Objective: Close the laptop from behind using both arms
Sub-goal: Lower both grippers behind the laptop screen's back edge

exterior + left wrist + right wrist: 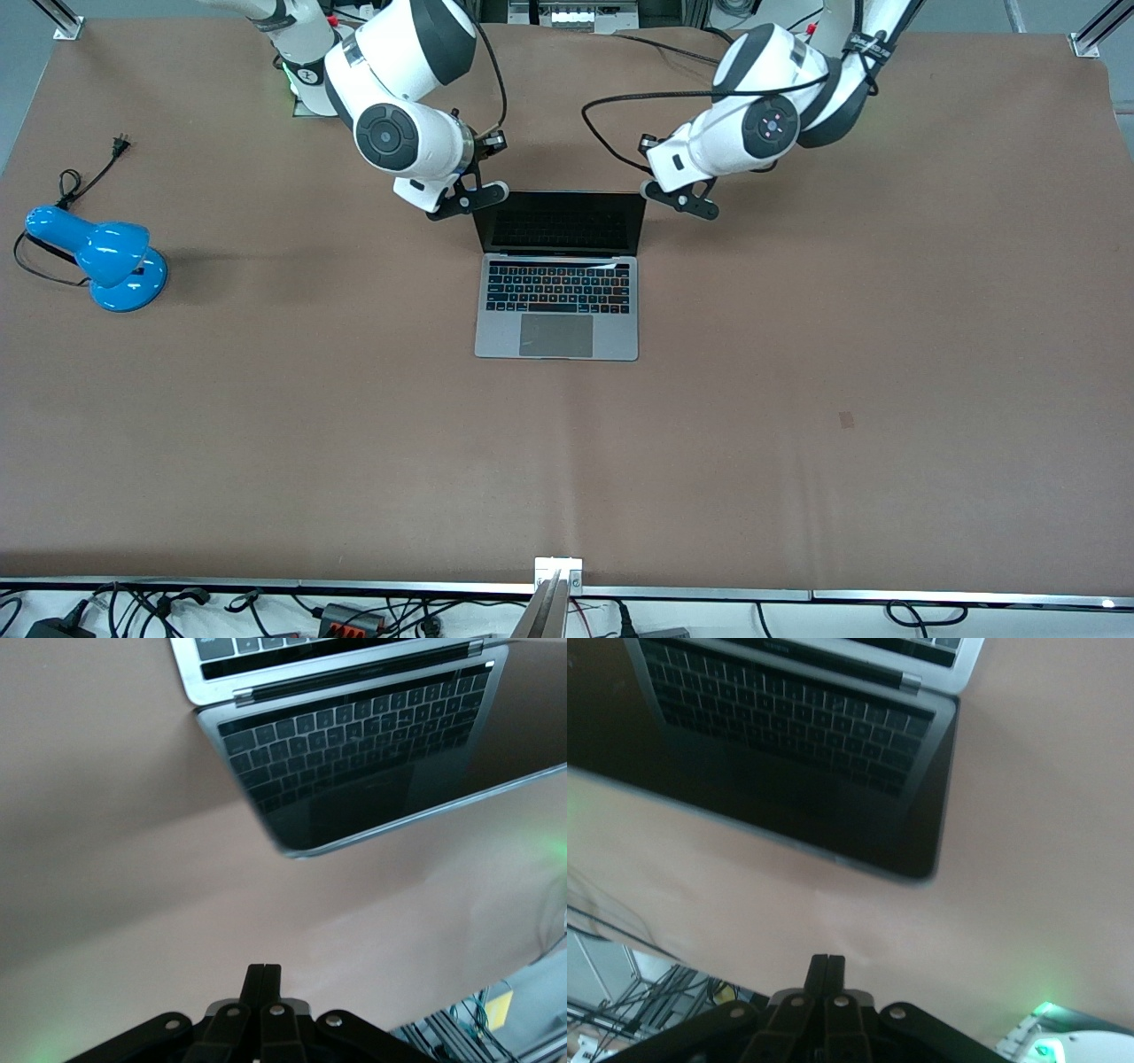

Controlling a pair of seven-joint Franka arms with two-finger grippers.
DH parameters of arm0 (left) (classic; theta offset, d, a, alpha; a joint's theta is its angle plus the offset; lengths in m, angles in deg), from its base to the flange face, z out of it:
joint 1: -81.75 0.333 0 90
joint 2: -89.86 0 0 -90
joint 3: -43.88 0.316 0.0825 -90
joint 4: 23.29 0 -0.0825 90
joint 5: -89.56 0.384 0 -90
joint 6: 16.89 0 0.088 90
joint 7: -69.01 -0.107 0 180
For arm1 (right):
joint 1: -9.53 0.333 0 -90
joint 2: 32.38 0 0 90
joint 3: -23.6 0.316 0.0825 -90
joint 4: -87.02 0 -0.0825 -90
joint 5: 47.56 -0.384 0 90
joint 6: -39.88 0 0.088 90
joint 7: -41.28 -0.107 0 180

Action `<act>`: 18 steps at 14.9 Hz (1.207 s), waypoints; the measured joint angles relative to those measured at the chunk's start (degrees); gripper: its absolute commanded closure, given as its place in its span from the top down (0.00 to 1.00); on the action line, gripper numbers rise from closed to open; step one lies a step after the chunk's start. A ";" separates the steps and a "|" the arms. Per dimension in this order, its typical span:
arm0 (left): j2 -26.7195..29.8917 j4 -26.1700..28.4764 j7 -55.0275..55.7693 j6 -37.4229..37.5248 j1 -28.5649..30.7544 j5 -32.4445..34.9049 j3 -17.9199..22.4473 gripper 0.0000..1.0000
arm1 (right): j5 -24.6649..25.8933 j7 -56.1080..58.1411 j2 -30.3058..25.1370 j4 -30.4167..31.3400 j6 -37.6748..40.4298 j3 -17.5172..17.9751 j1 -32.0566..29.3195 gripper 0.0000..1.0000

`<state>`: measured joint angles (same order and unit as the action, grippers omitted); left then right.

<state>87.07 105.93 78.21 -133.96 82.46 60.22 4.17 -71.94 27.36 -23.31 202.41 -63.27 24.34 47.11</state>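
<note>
The silver-grey laptop (557,306) stands open in the middle of the table, its black screen (562,221) upright and facing the front camera. My right gripper (469,199) is shut and empty beside the screen's top corner toward the right arm's end. My left gripper (679,197) is shut and empty beside the other top corner. In the left wrist view the shut left gripper (263,971) is apart from the laptop (372,762), whose screen mirrors the keyboard. In the right wrist view the shut right gripper (827,962) is apart from the laptop (788,771).
A blue desk lamp (106,257) with a black cord lies toward the right arm's end of the table. A metal bracket (558,571) sits at the table edge nearest the front camera, with cables below it.
</note>
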 measured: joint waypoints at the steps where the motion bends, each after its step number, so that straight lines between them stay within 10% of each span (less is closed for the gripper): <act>1: -0.24 0.33 0.52 -1.26 -0.02 -0.02 -0.80 0.01 | 0.00 -0.01 0.37 0.00 -0.88 -0.05 0.00 0.00; 18: -12.73 -7.50 0.96 -13.04 0.96 0.06 0.36 0.00 | 0.18 -0.04 3.43 -4.12 -8.81 -1.76 -1.53 0.00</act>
<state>74.34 98.43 79.17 -147.00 83.42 60.29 4.52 -71.76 27.32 -19.88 198.29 -72.07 22.58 45.58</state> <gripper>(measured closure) 0.991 0.991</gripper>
